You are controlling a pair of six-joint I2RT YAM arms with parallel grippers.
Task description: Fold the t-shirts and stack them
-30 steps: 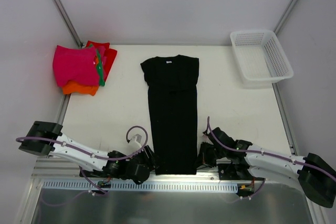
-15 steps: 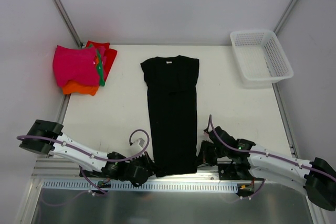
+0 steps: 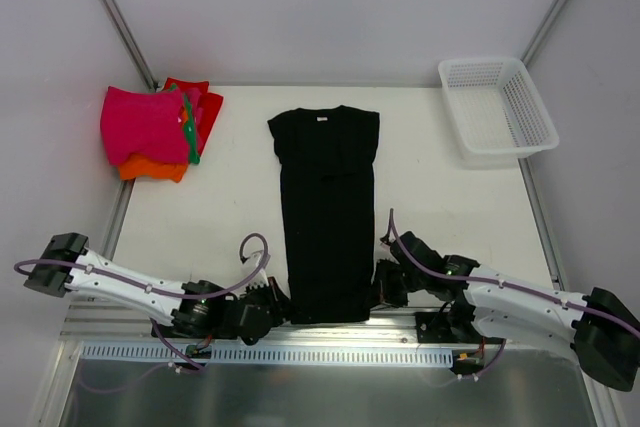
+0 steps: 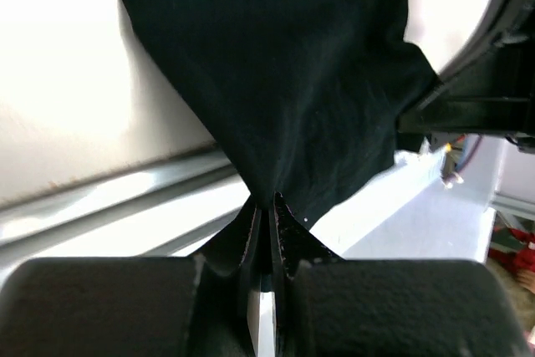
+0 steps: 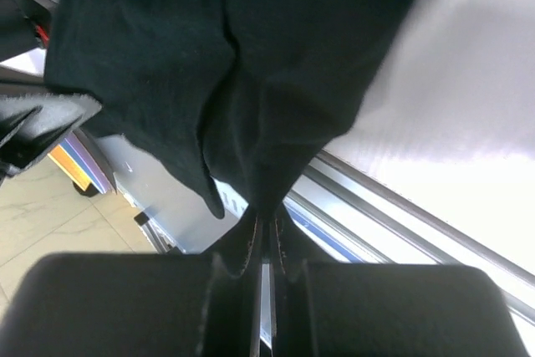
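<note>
A black t-shirt [image 3: 328, 207], folded into a long strip, lies down the middle of the table with its neck label at the far end. My left gripper [image 3: 287, 309] is shut on the strip's near left hem corner, and the cloth [image 4: 276, 73] hangs pinched between its jaws. On the other side, my right gripper [image 3: 376, 294] is shut on the near right hem corner, with the black cloth [image 5: 242, 64] bunched at its tips. A pile of folded magenta, orange, red and green t-shirts [image 3: 155, 129] rests at the far left corner.
A white mesh basket [image 3: 497, 109] stands at the table's far right corner. A metal rail [image 3: 300, 352] runs along the table's near edge under both arms. White enclosure walls with diagonal struts surround the table.
The left gripper has closed on the hem corner. Both grippers have lifted the near hem slightly and drawn it a little away from the table's edge.
</note>
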